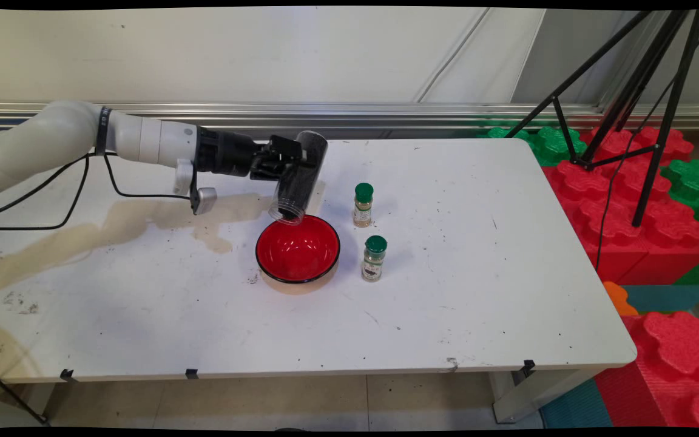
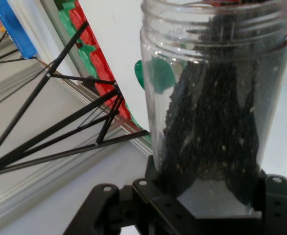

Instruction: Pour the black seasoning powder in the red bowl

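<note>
The gripper (image 1: 292, 162), reaching level from the left, is clamped around a clear jar (image 1: 298, 177) of dark grains, tipped mouth-down over the red bowl (image 1: 298, 249) just below it.

Your main view looks down from above the table's (image 1: 446, 315) near side, facing the wall, and takes in most of the tabletop. Your hand view looks along the gripper (image 2: 207, 196), very close, across the clear jar (image 2: 214, 98) between the jaws. Both views share that jar (image 1: 298, 179) and the black tripod (image 1: 634, 91) beyond the jaws.
</note>
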Motion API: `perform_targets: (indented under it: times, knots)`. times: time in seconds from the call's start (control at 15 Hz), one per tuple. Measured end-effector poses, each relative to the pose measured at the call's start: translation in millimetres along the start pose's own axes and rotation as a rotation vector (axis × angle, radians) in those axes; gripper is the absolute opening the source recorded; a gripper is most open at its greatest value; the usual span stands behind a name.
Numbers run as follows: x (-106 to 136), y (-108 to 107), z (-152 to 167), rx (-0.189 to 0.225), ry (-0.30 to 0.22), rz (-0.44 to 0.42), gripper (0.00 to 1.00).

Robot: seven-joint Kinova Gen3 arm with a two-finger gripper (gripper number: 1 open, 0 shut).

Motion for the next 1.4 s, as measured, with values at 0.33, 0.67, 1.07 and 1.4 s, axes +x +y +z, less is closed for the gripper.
perform_targets:
  times: [0.33,0.67,1.07,1.4]
  knots:
    - [2.4,-4.9,-0.4,0.006,-0.001,0.059,0.0]
    - [4.1,-8.3,-0.9,0.01,-0.003,0.112,0.0]
    - [5.1,-11.2,-1.4,0.013,-0.005,0.149,0.0]
    - [5.7,-13.0,-1.7,0.014,-0.007,0.166,0.0]
